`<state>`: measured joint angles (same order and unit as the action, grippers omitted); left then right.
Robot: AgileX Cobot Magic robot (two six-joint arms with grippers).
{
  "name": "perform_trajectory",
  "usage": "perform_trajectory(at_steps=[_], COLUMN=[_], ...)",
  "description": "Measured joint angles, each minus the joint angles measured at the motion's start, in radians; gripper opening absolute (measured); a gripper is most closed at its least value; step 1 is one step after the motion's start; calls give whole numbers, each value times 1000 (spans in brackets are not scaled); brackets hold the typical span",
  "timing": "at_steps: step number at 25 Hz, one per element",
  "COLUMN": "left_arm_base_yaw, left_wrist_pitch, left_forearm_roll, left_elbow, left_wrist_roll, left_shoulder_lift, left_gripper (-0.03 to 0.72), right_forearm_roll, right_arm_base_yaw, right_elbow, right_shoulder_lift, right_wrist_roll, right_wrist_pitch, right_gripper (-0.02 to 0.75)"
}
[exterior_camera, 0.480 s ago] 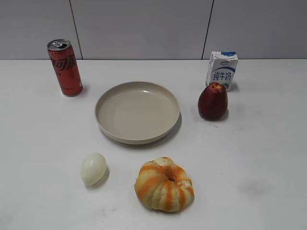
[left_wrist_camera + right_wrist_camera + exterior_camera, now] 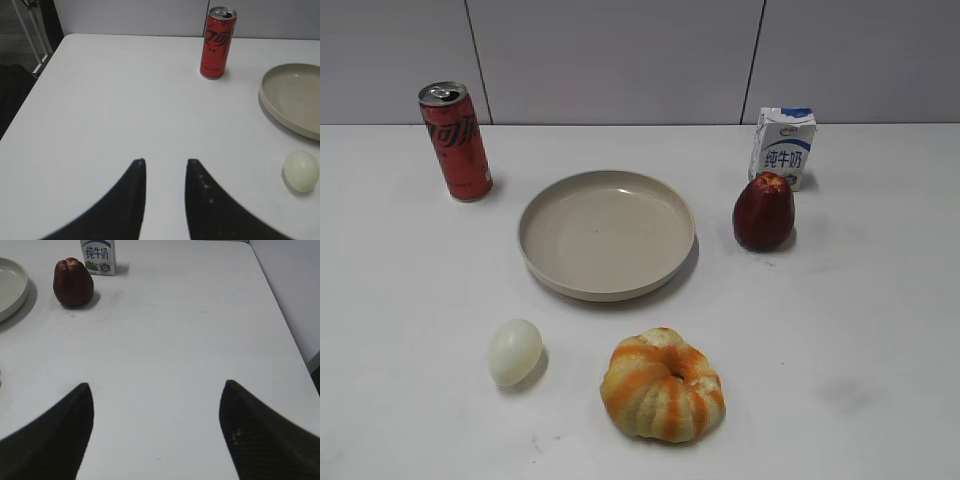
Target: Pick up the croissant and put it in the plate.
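Observation:
The croissant point(image 2: 663, 386), a curled ridged roll with orange and cream stripes, lies on the white table near the front, below the plate. The beige plate point(image 2: 607, 233) sits in the middle and holds nothing; its rim shows in the left wrist view point(image 2: 292, 97) and in the right wrist view point(image 2: 11, 287). My left gripper point(image 2: 165, 162) is open with a narrow gap over bare table at the left. My right gripper point(image 2: 157, 387) is wide open over bare table at the right. Neither gripper shows in the exterior view. Neither wrist view shows the croissant clearly.
A red soda can point(image 2: 455, 141) stands back left of the plate. A pale egg point(image 2: 514, 351) lies left of the croissant. A dark red apple point(image 2: 764, 211) and a milk carton point(image 2: 783, 147) stand right of the plate. The table's edges show in both wrist views.

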<state>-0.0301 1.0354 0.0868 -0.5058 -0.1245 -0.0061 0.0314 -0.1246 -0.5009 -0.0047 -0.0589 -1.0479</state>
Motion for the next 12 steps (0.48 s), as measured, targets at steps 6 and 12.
perform_trajectory(at_steps=[6,12], left_arm_base_yaw=[0,0], left_wrist_pitch=[0,0], left_forearm_roll=[0,0], left_elbow=[0,0], left_wrist_roll=[0,0], left_shoulder_lift=[0,0], left_gripper=[199,199], right_forearm_roll=[-1,-7], right_arm_base_yaw=[0,0], right_elbow=[0,0], right_shoulder_lift=[0,2], right_wrist_roll=[0,-1], right_wrist_pitch=[0,2], right_gripper=[593,593])
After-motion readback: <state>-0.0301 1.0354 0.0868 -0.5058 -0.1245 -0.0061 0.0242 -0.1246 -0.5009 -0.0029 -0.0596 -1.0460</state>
